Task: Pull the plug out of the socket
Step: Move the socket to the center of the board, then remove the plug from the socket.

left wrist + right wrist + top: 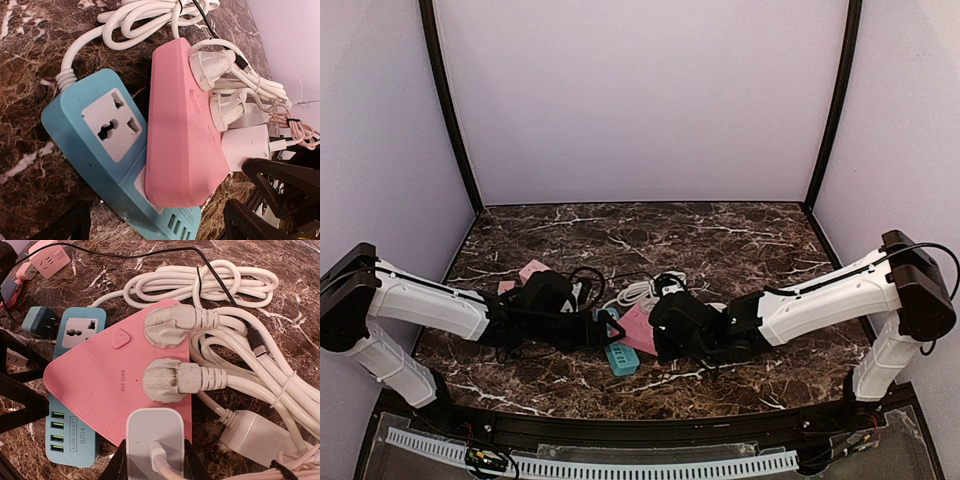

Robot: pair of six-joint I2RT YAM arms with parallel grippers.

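Note:
A pink triangular socket adapter (100, 385) is plugged into a blue power strip (65, 435) at the table's near middle (638, 328). It carries two round white plugs (167, 326) (165, 381) and a white charger plug (152, 432). My right gripper (152, 467) is shut on the charger plug, one black finger on each side. My left gripper (155, 225) is open. Its fingers (70, 225) straddle the USB end of the blue strip (90, 135), apart from it. The pink adapter (180, 130) and the charger (247, 145) also show in the left wrist view.
Coiled white cables (210, 280) lie behind and to the right of the adapter. A black USB cable (257, 342) crosses them. A white inline box (260, 437) lies to the right. A teal plug (39, 321) and a small pink socket (49, 260) lie to the left.

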